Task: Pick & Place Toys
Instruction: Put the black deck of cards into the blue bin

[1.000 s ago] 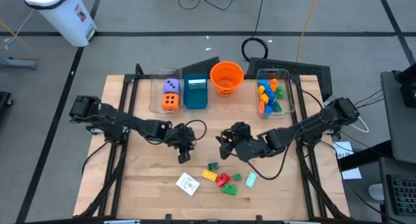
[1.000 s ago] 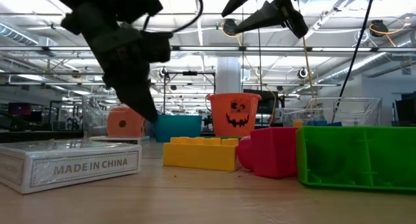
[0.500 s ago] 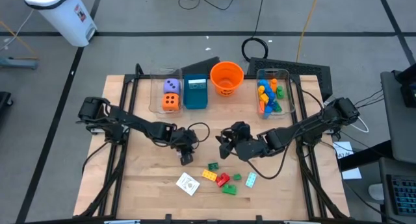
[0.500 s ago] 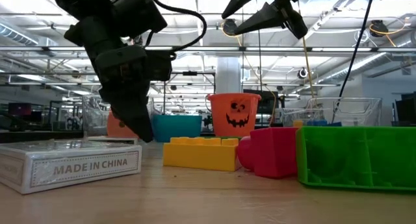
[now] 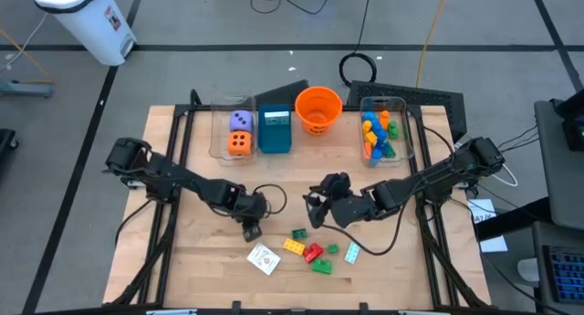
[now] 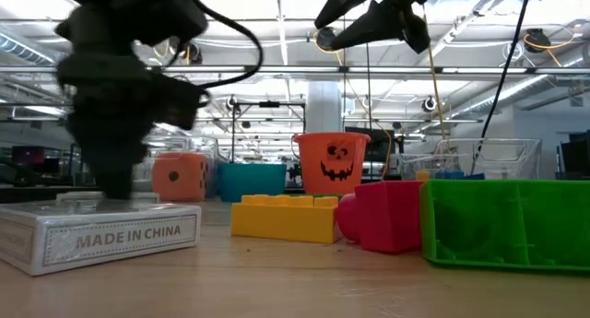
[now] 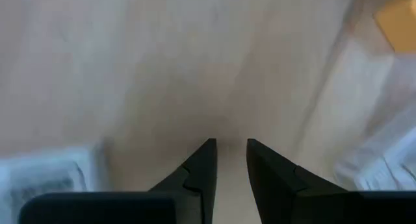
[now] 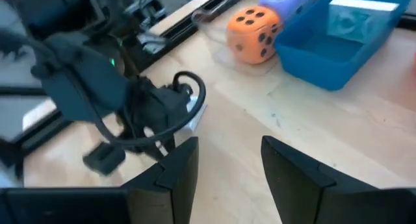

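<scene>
The wooden table (image 5: 201,269) carried everything. Along its far edge sat a clear bin (image 5: 215,123) holding the purple die (image 5: 241,121) and the orange die (image 5: 239,143), then the teal box (image 5: 274,130), the orange bucket (image 5: 318,108), and a second clear bin (image 5: 402,123) full of mixed bricks (image 5: 376,137). Left arm reached in from the table's left edge, and its left gripper (image 5: 253,227) hung low just behind the white card pack (image 5: 264,257) near the front edge (low view showed it right behind the pack, contact not resolvable). Its fingers (image 7: 200,171) stood a narrow gap apart with bare wood between them, nothing pinched. Right arm came in from the right edge, and the right gripper (image 5: 313,208) hovered near mid-table, clear of the surface, fingers (image 8: 178,167) spread with nothing between them. Loose toys sat in a cluster near the front edge, just right of the card pack: a green brick (image 5: 298,234), a yellow brick (image 5: 293,246), a red brick (image 5: 312,253), a second green brick (image 5: 322,267), a small green piece (image 5: 333,249) and a light blue piece (image 5: 352,252). In the low view the yellow brick (image 6: 284,217), red brick (image 6: 383,215) and big green brick (image 6: 502,221) lined up beside the pack (image 6: 97,230), all flat on the wood.
</scene>
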You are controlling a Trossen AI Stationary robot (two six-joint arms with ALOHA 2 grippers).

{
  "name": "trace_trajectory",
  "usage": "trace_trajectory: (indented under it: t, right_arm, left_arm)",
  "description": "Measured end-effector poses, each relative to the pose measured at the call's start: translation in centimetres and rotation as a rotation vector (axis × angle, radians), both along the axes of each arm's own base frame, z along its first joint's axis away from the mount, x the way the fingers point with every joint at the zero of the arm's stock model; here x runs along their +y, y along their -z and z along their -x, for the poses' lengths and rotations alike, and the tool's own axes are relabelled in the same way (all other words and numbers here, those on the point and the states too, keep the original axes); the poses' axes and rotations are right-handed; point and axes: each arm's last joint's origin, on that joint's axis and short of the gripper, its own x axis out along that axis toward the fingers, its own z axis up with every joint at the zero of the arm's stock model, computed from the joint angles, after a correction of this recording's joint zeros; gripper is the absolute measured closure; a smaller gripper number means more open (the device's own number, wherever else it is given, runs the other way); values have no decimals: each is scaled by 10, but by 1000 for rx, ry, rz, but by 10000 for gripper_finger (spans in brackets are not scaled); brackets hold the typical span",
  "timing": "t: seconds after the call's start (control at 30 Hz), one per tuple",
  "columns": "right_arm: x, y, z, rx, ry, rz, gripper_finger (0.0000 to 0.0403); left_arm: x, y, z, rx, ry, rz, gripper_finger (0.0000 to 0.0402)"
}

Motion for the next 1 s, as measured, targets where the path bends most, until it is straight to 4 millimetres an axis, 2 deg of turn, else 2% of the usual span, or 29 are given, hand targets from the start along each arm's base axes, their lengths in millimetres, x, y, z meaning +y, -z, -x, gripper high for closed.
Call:
trace_trajectory:
  t: [0.13,0.23,0.4,0.53,1.0]
  right_arm:
    - [2,1,0,33,-83,6,243]
    - [3,1,-1,48,-131,6,243]
    - [5,1,-1,70,-197,19,243]
    - [6,2,-1,82,-245,9,243]
    - [9,2,0,104,-353,-21,243]
  left_arm:
    - [-11,-11,12,36,-45,62,309]
    - [-16,-35,23,11,-100,61,309]
    - [-19,-75,49,4,-135,-58,309]
    - [-16,-96,61,-57,-165,-126,309]
    - [3,-98,57,-44,-106,-121,309]
